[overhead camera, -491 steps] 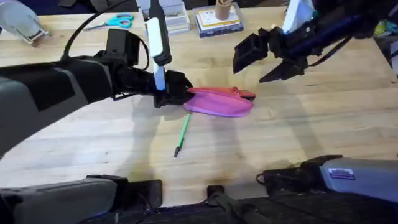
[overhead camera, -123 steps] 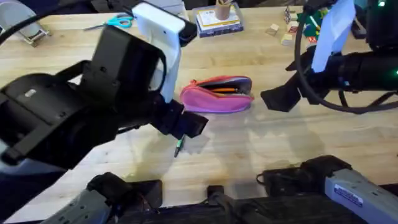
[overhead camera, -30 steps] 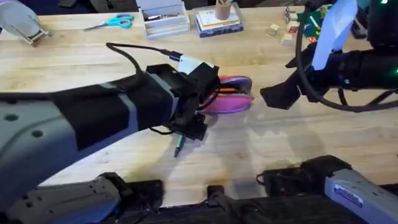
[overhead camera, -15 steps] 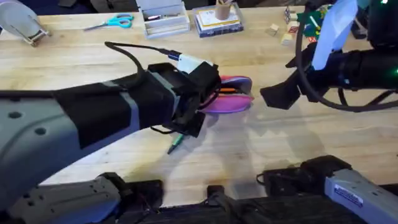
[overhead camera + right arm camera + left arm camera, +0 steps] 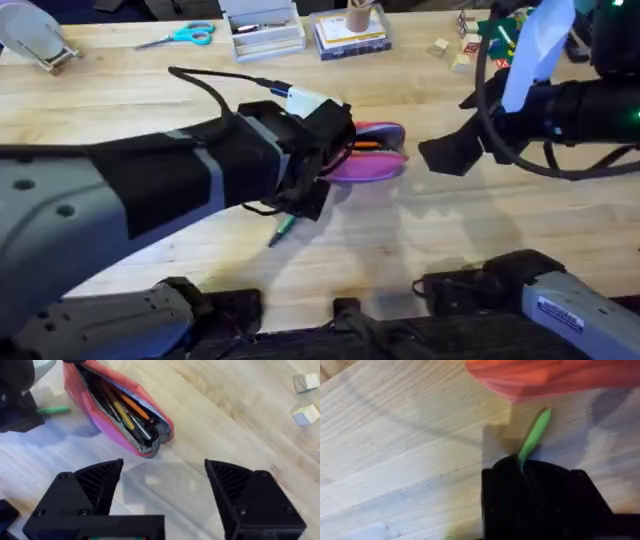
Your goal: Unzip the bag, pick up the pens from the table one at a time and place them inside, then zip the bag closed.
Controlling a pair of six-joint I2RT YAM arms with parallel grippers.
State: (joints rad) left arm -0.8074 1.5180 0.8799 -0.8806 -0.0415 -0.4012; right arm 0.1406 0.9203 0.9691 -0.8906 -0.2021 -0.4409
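The pink bag (image 5: 372, 160) lies on the table (image 5: 480, 235) with its zipper open; the right wrist view shows several pens inside the bag (image 5: 122, 407). A light-green pen (image 5: 535, 435) sticks out from my left gripper (image 5: 522, 462), which is shut on it just in front of the bag (image 5: 545, 377). From overhead, the left gripper (image 5: 303, 205) hangs low over the table, and the pen's dark tip (image 5: 281, 229) pokes out beneath it. My right gripper (image 5: 452, 155) stands open to the right of the bag, its jaws wide apart (image 5: 165, 490) and nothing between them.
Along the table's far edge are blue-handled scissors (image 5: 186, 35), a clear plastic box (image 5: 262, 28), stacked books with a cup (image 5: 351, 30) and small wooden blocks (image 5: 446, 47). Bare wood stretches in front of the bag and to the right.
The left gripper has shut on the green pen, and the pen's dark tip has swung slightly left and toward the bag. The right arm has moved sideways and slightly up, and the bag has stayed put.
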